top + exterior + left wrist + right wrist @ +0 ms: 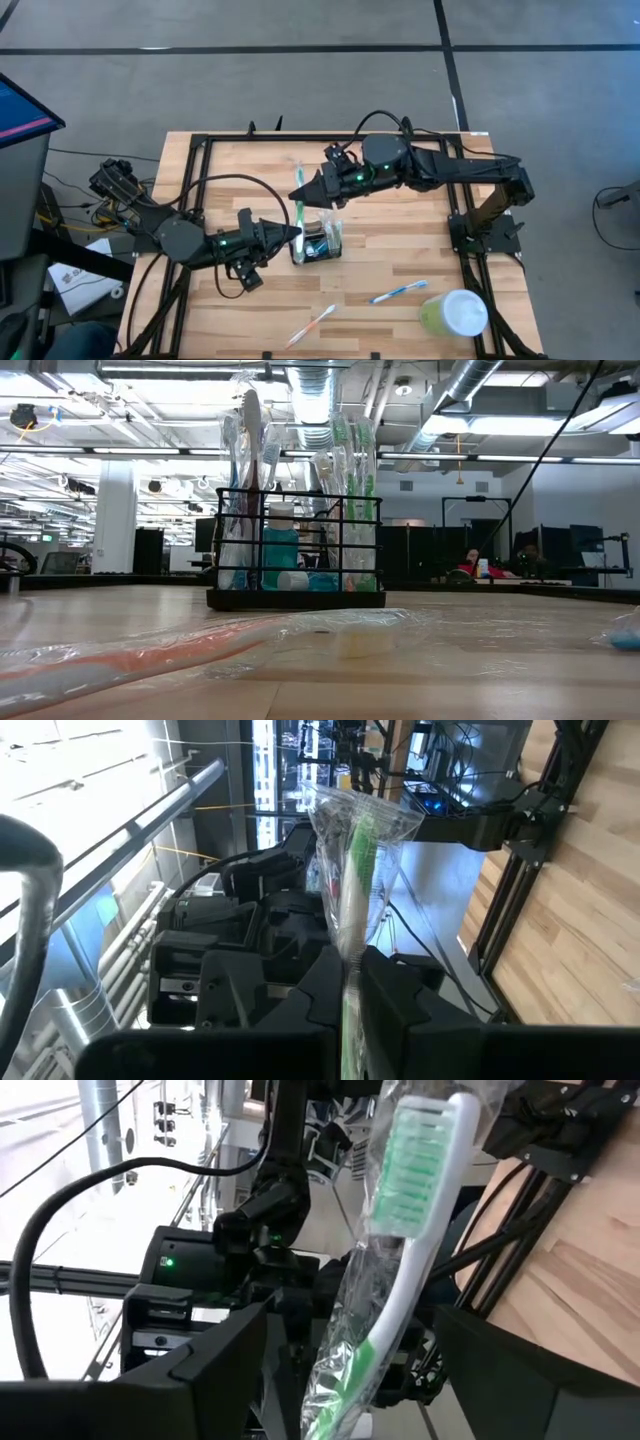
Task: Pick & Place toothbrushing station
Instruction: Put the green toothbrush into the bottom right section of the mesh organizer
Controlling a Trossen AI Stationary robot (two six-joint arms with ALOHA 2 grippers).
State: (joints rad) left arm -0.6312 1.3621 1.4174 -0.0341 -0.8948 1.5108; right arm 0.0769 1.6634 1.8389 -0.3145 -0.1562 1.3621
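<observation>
1. High view: the black holder sat near the middle of the table, a touch toward 6 o'clock.
2. The left gripper came in at the holder's 9 o'clock side, clenched on a wrapped green toothbrush that ran off toward 12 o'clock.
3. The right gripper hovered at the holder's 12 o'clock, right at the upper part of that same brush.
4. Loose on the table were a blue toothbrush at 4 o'clock, a pink toothbrush at 6 o'clock, and a pale green cup down at 5 o'clock.
5. Low view: the holder stood upright and square on its base, packed with wrapped brushes and a tube. No gripper showed here.
6. Left wrist view: the green brush rose straight out from between the two dark fingers, pinched tight at its handle.
7. Right wrist view: the brush's neck sat between the fingers, which stood spread with clear gaps either side. The grip was released, nothing held.
8. Handling call: the holder looked like a light, stiff wire frame, not fragile, but top-heavy with tall brushes, so a tilt could spill them.
9. The best hold seemed to be across a top rail or a short side wall, kept level and clear of the slippery wrappers.
</observation>
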